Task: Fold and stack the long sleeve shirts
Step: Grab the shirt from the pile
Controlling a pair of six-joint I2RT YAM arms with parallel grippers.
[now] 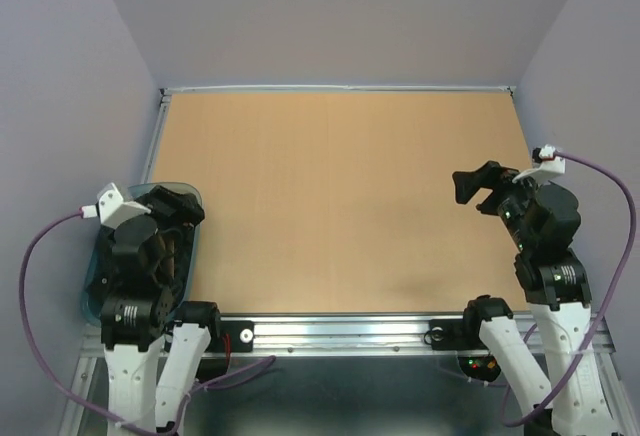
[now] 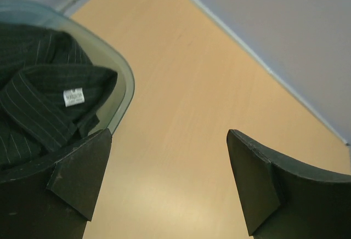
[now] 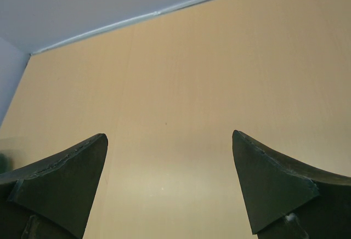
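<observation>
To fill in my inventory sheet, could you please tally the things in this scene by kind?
Black pinstriped shirt: 1
Blue-grey plastic tub: 1
Open claws: 2, the left claw and the right claw
Total: 4

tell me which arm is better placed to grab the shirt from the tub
Left, probably. The left pincer hangs open by the tub, with the black shirt close beside it; the right pincer, also open, is over the table far across.

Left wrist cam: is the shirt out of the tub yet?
No, the black shirt lies crumpled inside the blue-grey tub, neck label showing.
</observation>
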